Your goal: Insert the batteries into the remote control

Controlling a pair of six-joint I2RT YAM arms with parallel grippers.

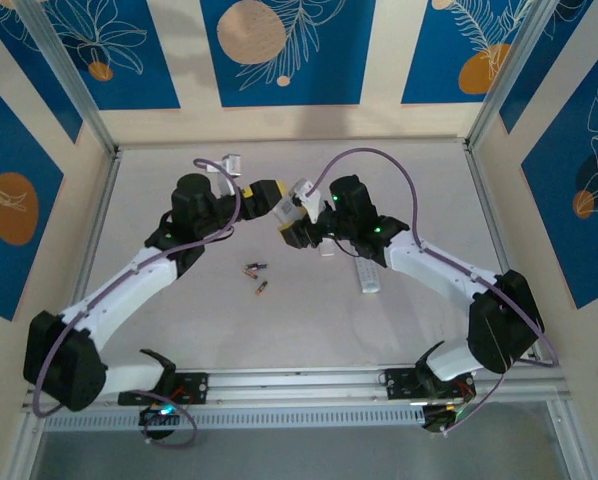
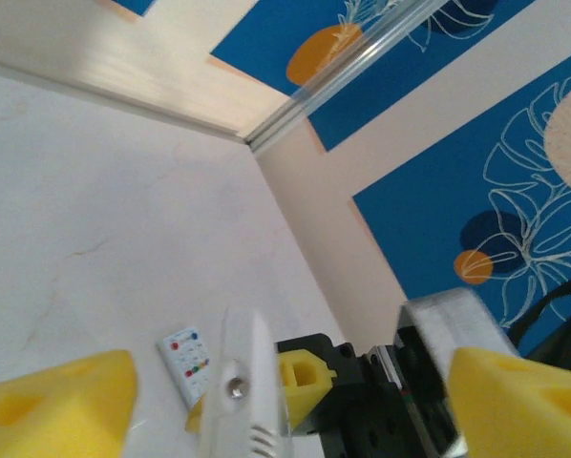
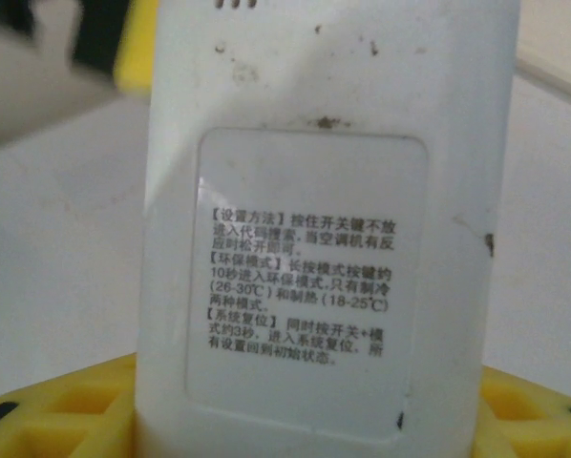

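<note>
A white remote control (image 1: 301, 194) hangs above the middle of the table with my right gripper (image 1: 297, 226) shut on its lower end. The right wrist view shows its back (image 3: 314, 239) with a printed label, and yellow pads (image 3: 61, 410) on both sides of it. My left gripper (image 1: 267, 198) faces it from the left, open. Its yellow fingertips (image 2: 61, 405) stand wide apart with the remote's edge (image 2: 243, 382) between them, untouched. Small dark and copper batteries (image 1: 254, 268) lie loose on the table, one more (image 1: 262, 288) just in front.
A second white remote (image 1: 367, 276) with coloured buttons (image 2: 187, 363) lies flat under the right arm. A white camera housing sits on the left arm. Patterned walls and metal rails (image 1: 279, 380) enclose the table.
</note>
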